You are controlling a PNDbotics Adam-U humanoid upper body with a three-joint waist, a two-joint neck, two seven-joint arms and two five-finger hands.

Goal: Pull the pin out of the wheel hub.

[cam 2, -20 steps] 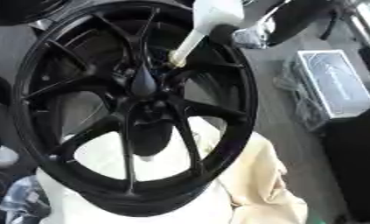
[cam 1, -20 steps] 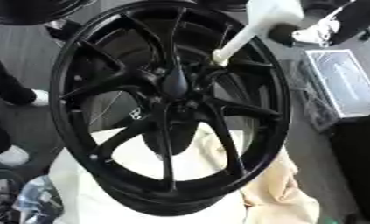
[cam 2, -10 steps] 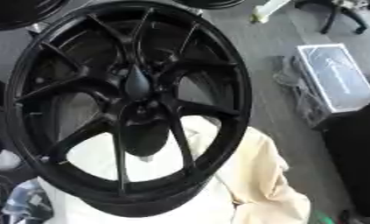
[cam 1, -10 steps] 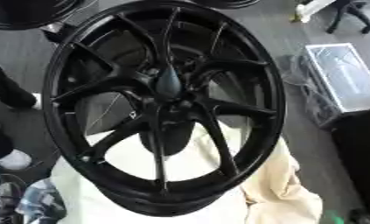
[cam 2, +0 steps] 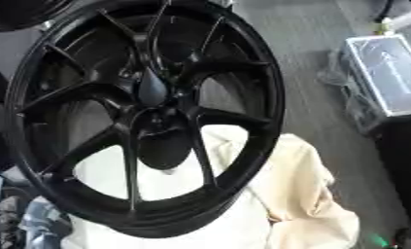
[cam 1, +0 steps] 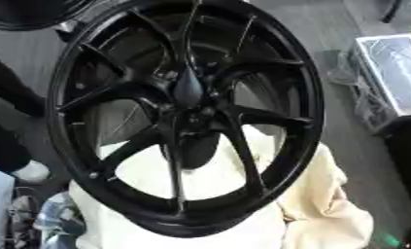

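A: Either hand anywhere in sight?

B: No. Left and right are both out of both views, so impossible to say whether released, clenched or grasping anything.

A: And the pin (cam 1: 189, 86)?

B: Probably that dark tapered piece standing out just above the centre of the wheel hub (cam 1: 191, 119). Hard to separate from the hub, black on black.

A: Out yet?

B: Seemingly not. Looks seated, step not yet done.

A: How to do it well, then?

B: Come in from straight in front of the hub, clear of the spokes (cam 1: 258, 116) fanning out around it. Pinch low on the taper, close to the hub, not up at the narrow tip. Pull along the pin's own line, never sideways. Otherwise likely to bind.

A: Anything else to mind?

B: Yes, the black wheel (cam 1: 306, 97) itself. Tilted, propped on a cream cloth (cam 1: 327, 204) below the hub, so liable to rock or slide under a pull. Better to steady with the other hand first. Also keep elbows away from the wrapped box (cam 1: 397, 73) well to the right of the hub.
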